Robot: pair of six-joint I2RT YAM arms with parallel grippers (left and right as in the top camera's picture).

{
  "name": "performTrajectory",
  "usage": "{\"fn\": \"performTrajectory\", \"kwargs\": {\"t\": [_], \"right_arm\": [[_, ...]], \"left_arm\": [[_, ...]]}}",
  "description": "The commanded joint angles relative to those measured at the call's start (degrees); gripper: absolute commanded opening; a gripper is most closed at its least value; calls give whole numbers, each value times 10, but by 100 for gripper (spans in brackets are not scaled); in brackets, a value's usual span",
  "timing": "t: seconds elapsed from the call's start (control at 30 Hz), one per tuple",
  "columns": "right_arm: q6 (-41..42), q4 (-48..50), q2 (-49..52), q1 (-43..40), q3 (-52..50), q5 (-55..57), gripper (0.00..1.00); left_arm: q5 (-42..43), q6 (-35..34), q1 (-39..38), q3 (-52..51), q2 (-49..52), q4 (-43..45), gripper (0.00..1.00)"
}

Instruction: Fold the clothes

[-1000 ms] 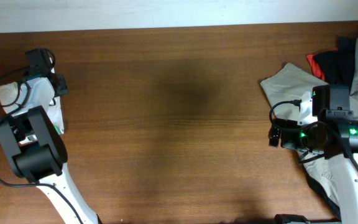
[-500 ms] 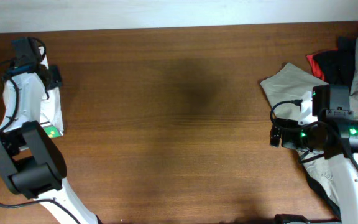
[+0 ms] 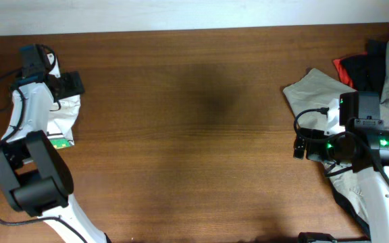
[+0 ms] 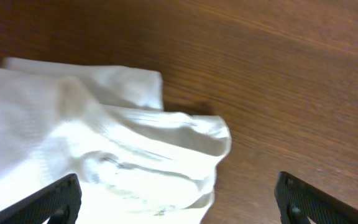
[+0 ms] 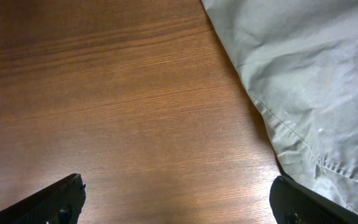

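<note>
The clothes, a white T-shirt, lie bunched at the table's far left edge, with a small green printed patch at the near end. In the left wrist view the wrinkled white fabric fills the lower left, its rumpled edge lying between my jaws. My left gripper hovers over the shirt's far end, open and holding nothing. At the right my right gripper stands open over bare wood, beside the khaki cloth.
A large khaki-beige garment lies at the right under my right arm, and its hem reaches into the right wrist view. A red-and-black garment is piled behind it. The brown wooden table spans the middle.
My left gripper has gone from shut on the shirt to open, swinging slightly right. The shirt's far edge now lies bunched out to the right. The right arm has not moved.
</note>
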Motion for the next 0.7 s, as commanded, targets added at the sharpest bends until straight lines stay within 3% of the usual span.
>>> {"fn": "performTrajectory", "kwargs": {"t": [0.0, 0.17, 0.2, 0.23, 0.3, 0.33, 0.37, 0.57, 0.63, 0.67], "right_arm": [[-2, 3, -1, -2, -1, 3, 99], [-2, 1, -1, -2, -1, 3, 99], [-2, 1, -1, -2, -1, 3, 98], [-2, 2, -1, -2, -1, 3, 99], [-2, 2, -1, -2, -1, 3, 99], [-2, 2, -1, -2, -1, 3, 99], [-2, 2, -1, -2, -1, 3, 99], [-2, 1, -1, -2, -1, 3, 99], [-2, -1, -1, -2, -1, 3, 99], [-2, -3, -1, -2, -1, 3, 99]], "left_arm": [[-93, 10, 2, 18, -52, -38, 99], [-96, -89, 64, -7, -34, -45, 98], [-85, -106, 85, -7, -32, -48, 89], [-60, -108, 107, -7, -31, -48, 56], [-43, -108, 129, -7, -22, -49, 19], [-42, -108, 137, -8, -13, -49, 7], [-42, -107, 143, -8, -3, -51, 1], [-43, -107, 149, -8, 63, -48, 1], [-85, -107, 153, -8, 92, -33, 11], [-104, -107, 154, -8, 99, -27, 25]]}}
